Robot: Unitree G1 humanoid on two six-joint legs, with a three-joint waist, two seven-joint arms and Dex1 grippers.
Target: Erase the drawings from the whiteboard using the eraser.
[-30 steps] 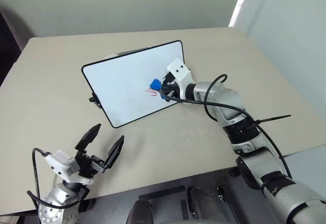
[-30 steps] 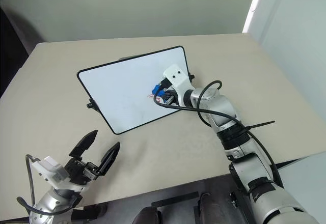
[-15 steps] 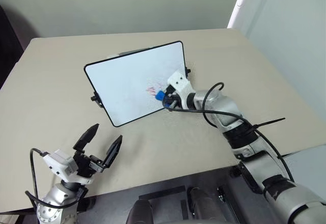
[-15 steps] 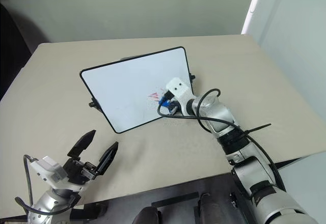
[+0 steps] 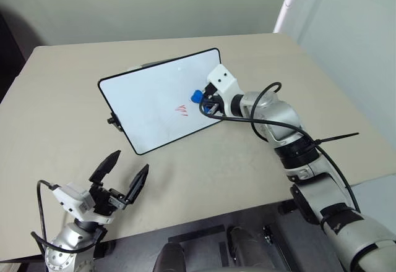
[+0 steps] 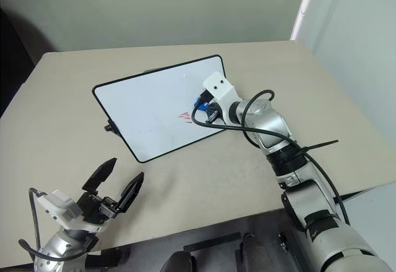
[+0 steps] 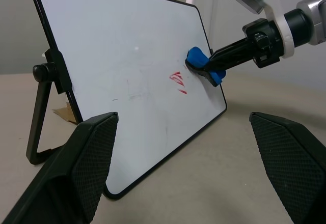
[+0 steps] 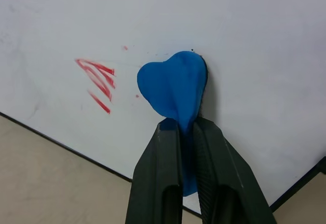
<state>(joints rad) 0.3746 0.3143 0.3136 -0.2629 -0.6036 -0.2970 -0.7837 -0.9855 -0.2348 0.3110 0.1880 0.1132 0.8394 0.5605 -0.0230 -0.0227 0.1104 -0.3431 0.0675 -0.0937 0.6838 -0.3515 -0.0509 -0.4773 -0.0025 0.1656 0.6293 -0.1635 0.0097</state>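
Red strokes, the drawings (image 8: 97,81), sit low on the whiteboard (image 5: 148,93), toward its right half, a few slanted lines still plainly legible. Just beside them, up and to the right, the blue eraser (image 8: 173,89) presses its rounded end flat against the white surface, clear of the marks. The right gripper (image 8: 186,132) has its two black fingers pinched tight on the eraser's lower end, so the soft head juts out ahead and meets the board before the fingers can. The board leans back on a black stand with side knobs, facing the robot, on a beige table (image 5: 62,99); that tilt gives the arm a slope to rub along. The left gripper (image 5: 120,173) hovers low and near, well apart from the board, jaws spread wide and holding nothing. The job looks unfinished: the red is not yet wiped.
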